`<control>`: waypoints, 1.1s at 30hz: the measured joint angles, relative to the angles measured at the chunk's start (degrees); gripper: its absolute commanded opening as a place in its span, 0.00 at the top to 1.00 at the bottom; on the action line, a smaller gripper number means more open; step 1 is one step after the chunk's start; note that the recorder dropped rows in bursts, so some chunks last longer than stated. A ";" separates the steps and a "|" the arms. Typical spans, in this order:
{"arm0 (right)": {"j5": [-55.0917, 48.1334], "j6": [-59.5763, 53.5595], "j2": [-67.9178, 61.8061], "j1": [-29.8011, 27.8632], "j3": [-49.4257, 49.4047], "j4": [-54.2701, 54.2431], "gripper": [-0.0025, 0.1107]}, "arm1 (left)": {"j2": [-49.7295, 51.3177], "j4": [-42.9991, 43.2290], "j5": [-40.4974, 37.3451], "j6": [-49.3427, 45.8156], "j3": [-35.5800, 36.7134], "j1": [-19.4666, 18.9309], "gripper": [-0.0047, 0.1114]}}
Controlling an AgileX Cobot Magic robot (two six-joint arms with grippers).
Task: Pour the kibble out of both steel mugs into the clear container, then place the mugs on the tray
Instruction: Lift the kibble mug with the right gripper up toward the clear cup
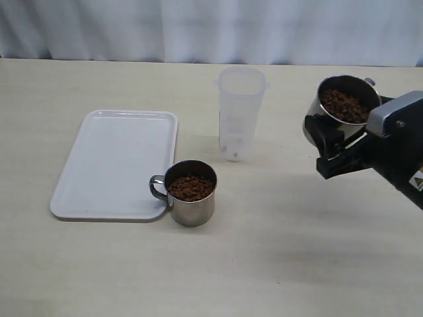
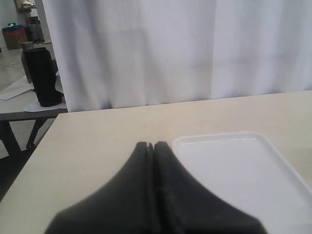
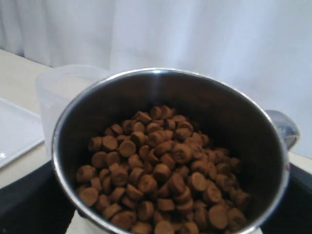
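Poured: nothing yet, it seems.
Right pincer [image 1: 330, 142]: holds a full steel mug [image 1: 353, 86] up (near the clear container [image 1: 241, 112]).
Left pincer [image 2: 152, 146]: closed tight, empty.
To do: both pours, then the tray [image 1: 112, 165].

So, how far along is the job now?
Done: nothing yet; the clear container looks empty, the tray carries no mug. In hand: the right hand holds one steel mug of kibble, raised near the container. Left: pour it, pour the second mug by the tray, then place both there.

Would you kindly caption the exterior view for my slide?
Right claw holds a kibble-filled mug near the clear container; second mug sits beside the tray.
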State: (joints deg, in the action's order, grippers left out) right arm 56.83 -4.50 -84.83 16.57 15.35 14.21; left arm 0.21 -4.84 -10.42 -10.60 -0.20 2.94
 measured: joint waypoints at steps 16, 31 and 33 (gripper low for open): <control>-32.21 -0.35 13.65 0.00 6.79 -3.81 0.94 | 0.00 0.00 0.00 0.00 0.00 0.00 0.96; -44.59 -5.76 13.65 8.77 11.00 -7.06 0.94 | 0.00 0.00 0.00 0.00 0.00 0.00 0.96; -45.76 -5.85 13.65 8.77 11.00 -7.18 0.94 | 0.00 0.00 0.00 0.00 0.00 0.00 0.96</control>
State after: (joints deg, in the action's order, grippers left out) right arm 11.07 -10.36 -71.18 25.34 26.35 7.03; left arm 0.21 -4.84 -10.42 -10.60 -0.20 2.94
